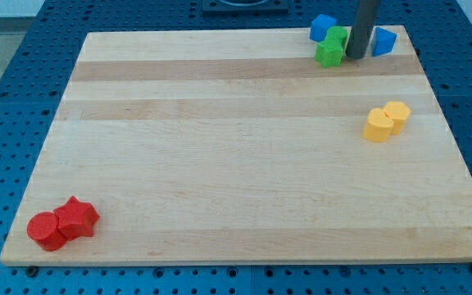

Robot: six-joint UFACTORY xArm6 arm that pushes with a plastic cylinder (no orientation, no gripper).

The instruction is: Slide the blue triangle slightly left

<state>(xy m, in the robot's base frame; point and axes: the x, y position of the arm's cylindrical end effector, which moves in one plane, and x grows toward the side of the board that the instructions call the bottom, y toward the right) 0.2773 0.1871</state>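
Observation:
The blue triangle [383, 41] lies near the top right corner of the wooden board [236, 147]. My tip [355, 56] stands just left of it, between it and two green blocks [332, 47]. A blue cube [323, 28] sits at the top edge, touching the green blocks on their upper left. The rod comes down from the view's top and hides part of the gap between the green blocks and the triangle.
A yellow heart [377, 125] and a yellow hexagon-like block [397, 115] touch each other at the right. A red cylinder [45, 230] and a red star [77, 218] touch at the bottom left. The board's right edge lies close to the triangle.

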